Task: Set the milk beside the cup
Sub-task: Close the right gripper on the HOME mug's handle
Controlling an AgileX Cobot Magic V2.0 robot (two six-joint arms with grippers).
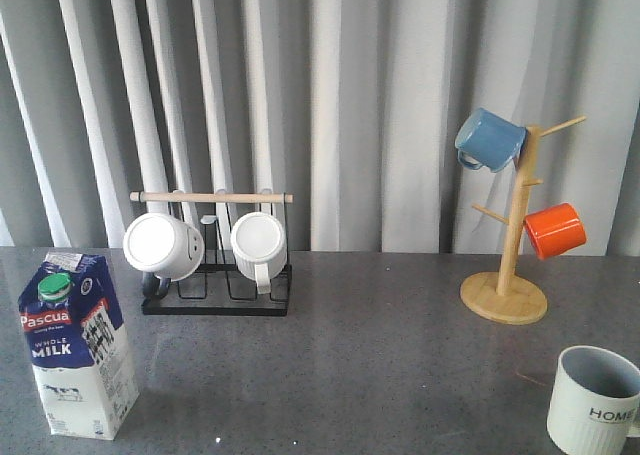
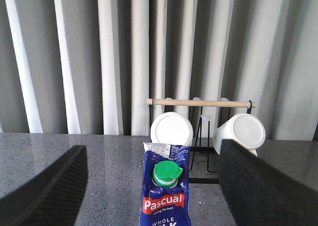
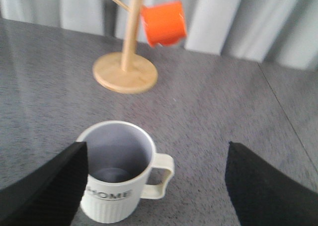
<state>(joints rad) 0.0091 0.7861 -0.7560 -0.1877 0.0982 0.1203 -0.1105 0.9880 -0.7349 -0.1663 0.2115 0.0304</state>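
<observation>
At the near left of the grey speckled tabletop (image 1: pixel 360 345) the milk (image 1: pixel 78 347) stands upright, its green cap and red label turned toward the near edge. In the left wrist view the left pincer (image 2: pixel 154 186) is spread wide and released, one dark finger (image 2: pixel 47 191) on each side of the carton (image 2: pixel 165 186) and neither touching it. Farther back and just right of the milk sits a black wire mug rack (image 1: pixel 216 285) with a wooden bar (image 1: pixel 212 197) across its top; two plain white mugs (image 1: pixel 164 246) lie on their sides in it, the second white mug (image 1: pixel 259 246) to the right of the first. The middle of the tabletop between the rack and the right side carries nothing that shows. At the far right stands a wooden mug tree (image 1: pixel 508 275) on a round base, with a blue mug (image 1: pixel 489 139) hung high on its left and an orange mug (image 1: pixel 555 229) lower on its right. The cup (image 1: pixel 594 400) stands upright at the near right corner, well apart from the milk, its "HOME" lettering facing the near edge and its inside grey and bare. In the right wrist view the right pincer (image 3: pixel 154 191) is likewise spread open, gripping nothing, its fingers (image 3: pixel 44 191) either side of the cup (image 3: pixel 119 174), whose handle points right. Pale pleated curtains (image 1: pixel 330 95) close off the back.
</observation>
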